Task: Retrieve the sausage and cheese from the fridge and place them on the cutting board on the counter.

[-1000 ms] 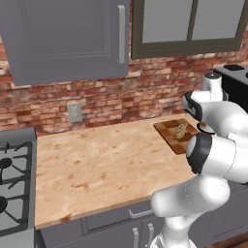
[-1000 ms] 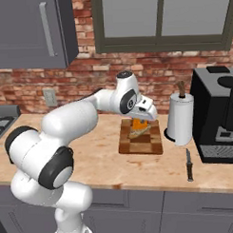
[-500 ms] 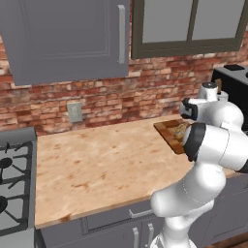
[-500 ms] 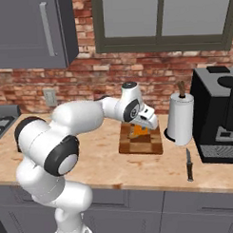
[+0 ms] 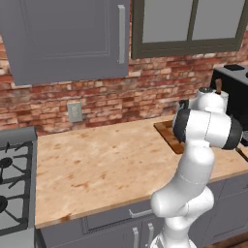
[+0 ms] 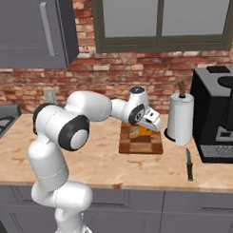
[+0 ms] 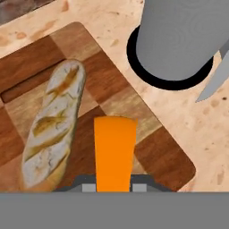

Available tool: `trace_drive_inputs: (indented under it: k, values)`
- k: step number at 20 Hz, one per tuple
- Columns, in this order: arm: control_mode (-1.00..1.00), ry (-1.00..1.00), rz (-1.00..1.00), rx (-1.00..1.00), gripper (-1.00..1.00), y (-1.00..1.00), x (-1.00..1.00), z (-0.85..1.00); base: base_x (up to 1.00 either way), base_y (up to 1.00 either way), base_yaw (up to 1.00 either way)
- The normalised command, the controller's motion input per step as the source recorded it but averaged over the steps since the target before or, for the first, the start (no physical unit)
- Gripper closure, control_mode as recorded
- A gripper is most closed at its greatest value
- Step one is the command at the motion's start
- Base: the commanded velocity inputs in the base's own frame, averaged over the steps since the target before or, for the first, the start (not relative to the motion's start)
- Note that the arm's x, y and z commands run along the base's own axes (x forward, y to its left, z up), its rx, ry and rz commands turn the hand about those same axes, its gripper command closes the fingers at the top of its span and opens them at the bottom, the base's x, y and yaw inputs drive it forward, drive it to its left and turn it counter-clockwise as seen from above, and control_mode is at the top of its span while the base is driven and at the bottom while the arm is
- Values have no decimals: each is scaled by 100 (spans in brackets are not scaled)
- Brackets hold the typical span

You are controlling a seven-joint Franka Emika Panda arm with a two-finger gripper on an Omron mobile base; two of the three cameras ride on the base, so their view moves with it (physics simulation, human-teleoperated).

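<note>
Hand view: end effector (image 7: pixel 114 190) clamped on orange cheese wedge (image 7: pixel 114 152), poised over chequered cutting board (image 7: pixel 156 152) right of pale sausage (image 7: pixel 51 129). Best lowered straight onto bare squares, released gently, clear of grey paper-towel roll (image 7: pixel 183 36) on desk (image 7: pixel 210 129).

I'm seeing my arm (image 6: pixel 85 110) showing glossy white rounded shells, with dark grey bands ringing each bulbous joint.
</note>
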Motion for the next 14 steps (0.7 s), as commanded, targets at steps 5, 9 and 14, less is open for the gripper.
trace_drive_inputs:
  k: [5,9,14]
  values:
    - [-100,0,-3,1,100,-28,32,-26,0,0,0]
    - [-100,0,0,0,-100,-13,-1,-27,0,0,0]
    - [-100,-2,0,0,-100,0,-11,-15,0,0,0]
